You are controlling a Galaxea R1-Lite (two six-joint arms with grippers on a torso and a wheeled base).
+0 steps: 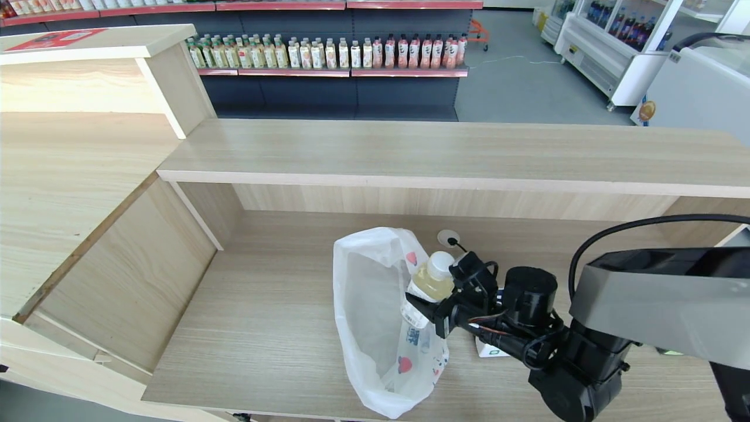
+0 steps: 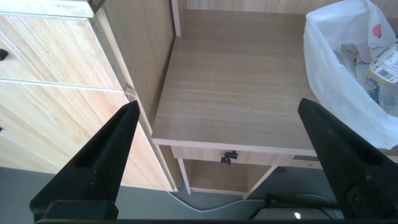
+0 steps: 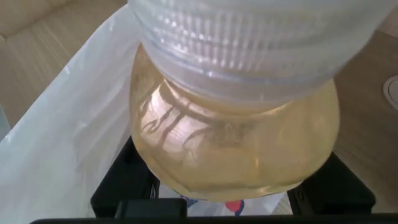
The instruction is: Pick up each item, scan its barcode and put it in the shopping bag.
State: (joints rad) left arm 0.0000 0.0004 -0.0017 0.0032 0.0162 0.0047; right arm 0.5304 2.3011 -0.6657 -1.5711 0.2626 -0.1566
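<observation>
Bottle (image 1: 432, 280) being clamped by right end effector (image 1: 430, 312), at right rim of shopping bag (image 1: 369, 316); left end effector (image 2: 217, 112) gaping wide

Bright, even light comes from above. The shopping bag (image 1: 369, 316) beside the right gripper (image 1: 430, 316) lets it through and looks almost glowing; the bottle (image 3: 236, 143) this gripper holds shows pale glints. Lines of the counter (image 1: 263, 340) curve toward the head view's edges
</observation>
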